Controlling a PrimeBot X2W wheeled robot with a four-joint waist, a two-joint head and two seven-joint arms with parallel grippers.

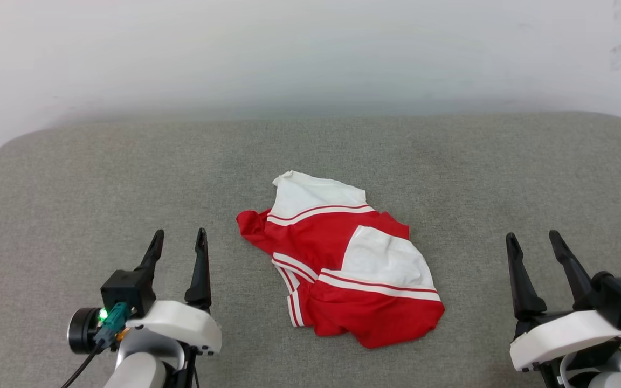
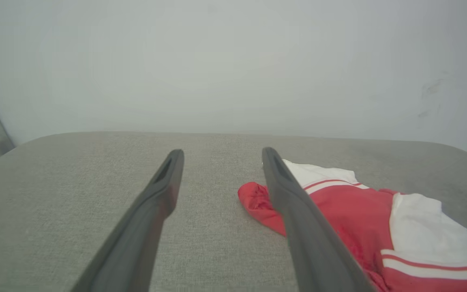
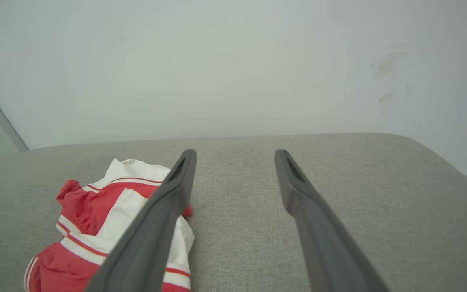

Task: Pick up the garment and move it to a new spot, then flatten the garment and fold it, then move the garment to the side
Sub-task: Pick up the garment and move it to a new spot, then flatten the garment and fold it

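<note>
The garment (image 1: 343, 258) sits mid-surface, a crumpled heap of red and white, bunched up and not flat at all. It lies on the grey surface (image 1: 73, 178), roughly centred left to right and closer to the near edge than to the far one. One white sleeve pokes out at the far end, with red-and-white stripes just below it. A second white panel rides on top toward the right. Striped trim curls along the near-left side, and plain red fabric makes up the near end. No lettering is visible from here.

Now the arms. The left gripper (image 1: 180, 233) is at the near left, its fingers apart and pointing toward the far side, with nothing between them. The left wrist view has the garment (image 2: 351, 211) off to the right of those fingers, partly hidden behind the right-hand one. The right gripper (image 1: 532, 235) mirrors it at the near right, fingers also spread, pointing far and holding nothing. The right wrist view puts the garment (image 3: 95, 202) on the left, behind the left-hand finger. Both grippers stand apart from the cloth, the left one closer to it than the right.

The heap's long axis runs from far to near, slanting rightward as it comes near, with the white sleeve far and the red end near-right. A pale wall (image 1: 310, 54) rises beyond the far edge.
</note>
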